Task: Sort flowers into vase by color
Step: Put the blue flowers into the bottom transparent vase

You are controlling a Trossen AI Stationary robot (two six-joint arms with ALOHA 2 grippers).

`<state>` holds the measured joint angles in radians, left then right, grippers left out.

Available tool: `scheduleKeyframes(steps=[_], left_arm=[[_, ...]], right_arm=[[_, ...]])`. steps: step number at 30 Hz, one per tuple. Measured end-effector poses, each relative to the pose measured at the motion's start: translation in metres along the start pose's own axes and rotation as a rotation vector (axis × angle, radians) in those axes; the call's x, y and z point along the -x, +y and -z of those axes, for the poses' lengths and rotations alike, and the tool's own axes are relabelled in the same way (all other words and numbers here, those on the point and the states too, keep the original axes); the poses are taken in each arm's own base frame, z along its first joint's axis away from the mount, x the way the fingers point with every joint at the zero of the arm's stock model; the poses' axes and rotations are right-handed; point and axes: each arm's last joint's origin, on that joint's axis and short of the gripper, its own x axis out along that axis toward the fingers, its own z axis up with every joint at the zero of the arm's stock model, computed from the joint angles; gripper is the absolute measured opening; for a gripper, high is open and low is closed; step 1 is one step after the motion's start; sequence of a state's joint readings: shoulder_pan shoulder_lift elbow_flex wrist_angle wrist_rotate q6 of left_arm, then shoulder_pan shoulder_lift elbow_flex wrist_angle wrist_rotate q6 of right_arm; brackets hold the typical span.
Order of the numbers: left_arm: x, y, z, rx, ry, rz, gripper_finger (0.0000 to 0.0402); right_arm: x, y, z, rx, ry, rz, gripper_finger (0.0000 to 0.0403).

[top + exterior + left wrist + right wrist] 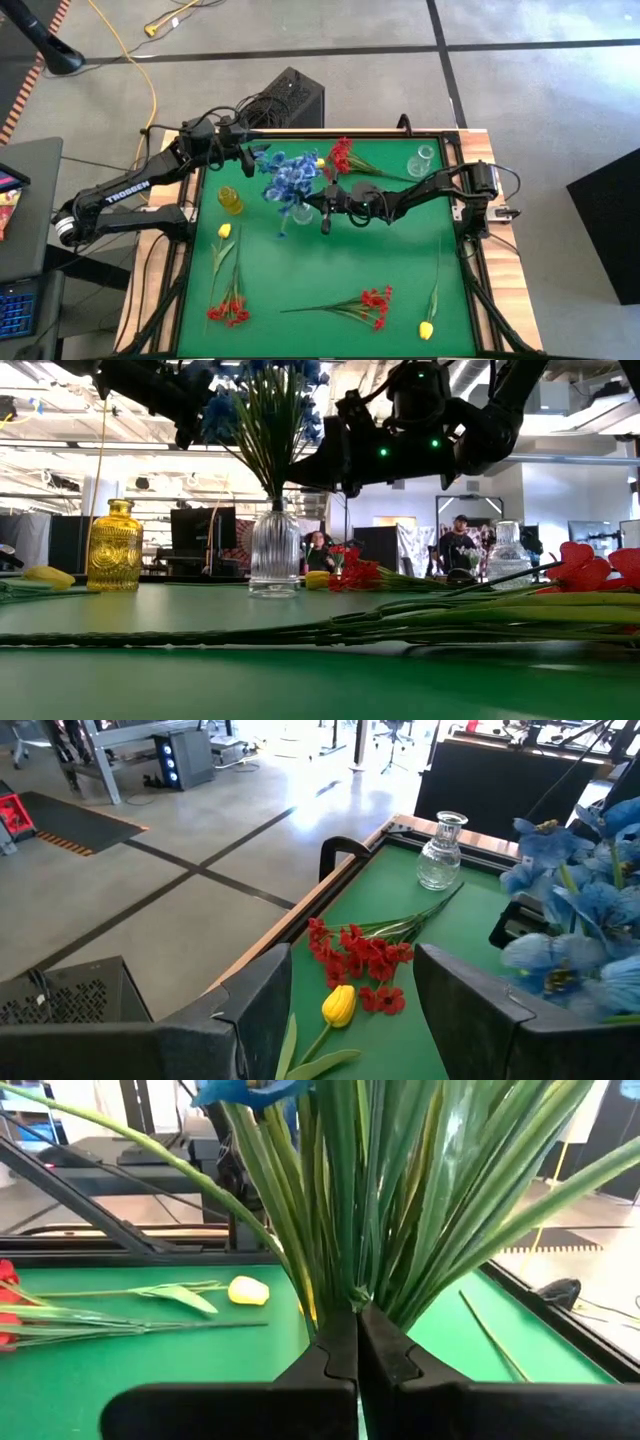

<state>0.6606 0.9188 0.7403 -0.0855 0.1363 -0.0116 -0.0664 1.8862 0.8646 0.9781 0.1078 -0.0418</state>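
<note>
1. High view: right gripper [326, 212] sits mid-table, just right of the blue flowers [290, 178], which stand in a clear vase [300, 211] toward the far edge, left of centre. Left gripper [243, 157] hovers at the far-left side of the blue blooms. Yellow vase [230, 200] is near the left edge; a second clear vase [420, 163] is at the far right corner. Red flowers [341, 156] lie along the far edge; more red sprigs [372, 303] lie near the front edge, another red sprig [232, 311] at the front left, yellow tulips [426, 329] at the front right and near the left edge [224, 231].
2. Low view: blue stems fan out of the clear vase [273, 553]; both arms are overhead. Which dark arm is which is hard to tell from this angle.
3. Left wrist view: left fingers [255, 1010] spread apart, nothing between them. Blue blooms [590, 920] just beside; red sprig [360, 955] and a yellow tulip [339, 1005] on the green surface beyond.
4. Right wrist view: right fingers [333, 1355] pressed together at the base of the blue stem bundle [380, 1200]. They look pinched on the stems, probably just above the vase neck.
5. Handling: sprigs are light; stems thin, springy, slightly slick; blooms soft and crushable. Grip low on the stems, never the heads. Glass vase is fragile and could tip under side load.
</note>
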Motion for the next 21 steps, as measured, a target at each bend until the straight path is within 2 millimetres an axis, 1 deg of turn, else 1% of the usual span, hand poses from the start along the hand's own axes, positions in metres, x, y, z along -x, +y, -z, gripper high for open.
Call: scheduleKeyframes(steps=[6, 11, 15, 21], left_arm=[[0.0000, 0.0000, 0.0000, 0.000, 0.000, 0.000, 0.0199], [0.0000, 0.0000, 0.0001, 0.001, 0.001, 0.001, 0.0199], [0.0000, -0.0005, 0.0001, 0.009, 0.001, 0.016, 0.0199], [0.0000, -0.0005, 0.0011, 0.012, 0.012, 0.016, 0.0199]], right_arm=[[0.0000, 0.0001, 0.0007, 0.001, 0.008, -0.001, 0.0021], [0.0001, 0.0003, 0.0047, -0.013, 0.048, -0.002, 0.0027], [0.0002, 0.0003, 0.0058, -0.010, 0.061, -0.003, 0.0037], [-0.0017, 0.0005, 0.0023, -0.006, 0.045, -0.003, 0.0054]])
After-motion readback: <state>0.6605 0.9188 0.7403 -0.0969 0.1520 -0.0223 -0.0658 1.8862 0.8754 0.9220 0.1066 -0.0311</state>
